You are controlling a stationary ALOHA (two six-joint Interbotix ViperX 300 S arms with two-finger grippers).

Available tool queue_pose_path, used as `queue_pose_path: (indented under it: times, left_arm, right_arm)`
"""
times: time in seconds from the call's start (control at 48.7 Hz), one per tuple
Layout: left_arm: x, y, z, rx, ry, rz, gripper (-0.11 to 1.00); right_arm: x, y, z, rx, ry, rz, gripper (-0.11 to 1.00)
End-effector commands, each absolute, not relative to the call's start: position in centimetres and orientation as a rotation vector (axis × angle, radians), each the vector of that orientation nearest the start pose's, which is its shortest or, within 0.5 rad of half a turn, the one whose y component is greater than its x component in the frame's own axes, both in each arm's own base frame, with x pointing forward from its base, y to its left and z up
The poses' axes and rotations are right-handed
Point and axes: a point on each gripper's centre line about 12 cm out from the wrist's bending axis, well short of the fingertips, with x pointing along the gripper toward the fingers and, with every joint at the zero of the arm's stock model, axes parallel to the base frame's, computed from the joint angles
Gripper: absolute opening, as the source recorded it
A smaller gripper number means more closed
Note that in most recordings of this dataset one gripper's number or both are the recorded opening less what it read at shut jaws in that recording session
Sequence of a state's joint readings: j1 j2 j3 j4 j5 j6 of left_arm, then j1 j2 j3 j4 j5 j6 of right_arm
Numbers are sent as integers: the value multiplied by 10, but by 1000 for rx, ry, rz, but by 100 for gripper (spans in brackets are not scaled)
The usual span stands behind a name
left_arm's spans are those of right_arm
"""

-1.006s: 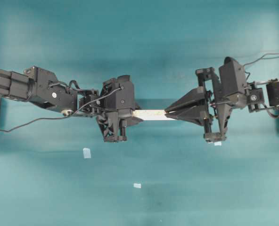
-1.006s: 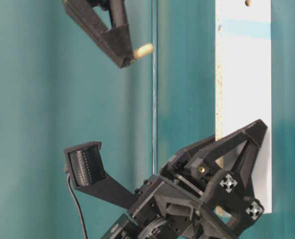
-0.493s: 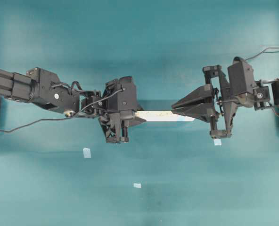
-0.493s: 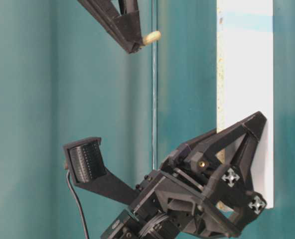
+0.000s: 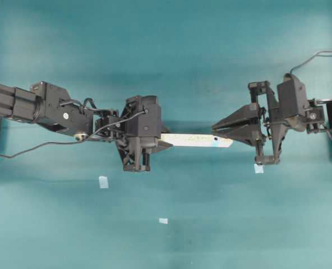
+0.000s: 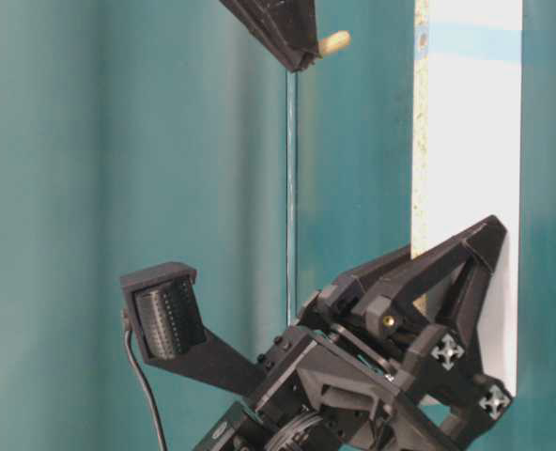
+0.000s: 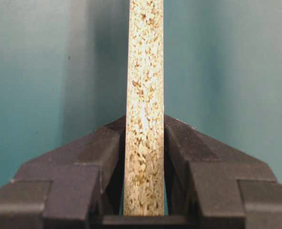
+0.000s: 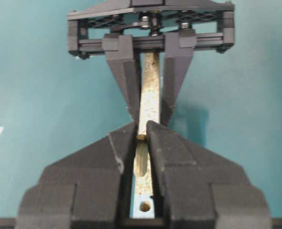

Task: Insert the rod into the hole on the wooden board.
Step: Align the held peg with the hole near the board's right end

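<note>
My right gripper [image 8: 142, 138] is pinched on the rod [image 8: 141, 157], jaws narrow, the peg's tip poking out past the fingertips. In the table-level view the rod [image 6: 334, 42] juts from the black fingers near the top edge, clear of the board [image 6: 471, 188], with open space between them. From my right wrist camera the rod sits over the board's speckled edge [image 8: 149, 90]; the hole [image 8: 144, 206] shows just below it, on the light-blue patch, uncovered.

My left gripper [image 7: 143, 143] clamps the board's other end, a finger flat against each face, the narrow particleboard edge [image 7: 145, 71] running straight up between them. The board is standing on the table.

From overhead, the board [image 5: 191, 139] lies level between both arms, about mid-table. Left gripper [image 5: 155, 143] holds its left end; right gripper [image 5: 217, 128] hangs near its right end, where the blue patch [image 5: 216, 140] shows.

Three pale tape squares lie on the teal table [image 5: 166, 56]: one [image 5: 103, 181] below the left arm, one [image 5: 163, 221] toward the bottom edge, one [image 5: 258, 168] under the right arm.
</note>
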State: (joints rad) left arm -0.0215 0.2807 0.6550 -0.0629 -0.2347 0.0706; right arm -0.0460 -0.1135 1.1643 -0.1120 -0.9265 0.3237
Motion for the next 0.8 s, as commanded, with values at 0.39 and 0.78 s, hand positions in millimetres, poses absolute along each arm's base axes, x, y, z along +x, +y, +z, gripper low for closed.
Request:
queue_pose_path:
  times: [0.39,0.78]
  left_arm:
    - [405,7,79,12,717,21,31]
    - [404,8,78,10,720,24,31]
  right_arm:
    - [296,-7,145,255,88,1,10]
    - [294,-10,142,266,86,-24,10]
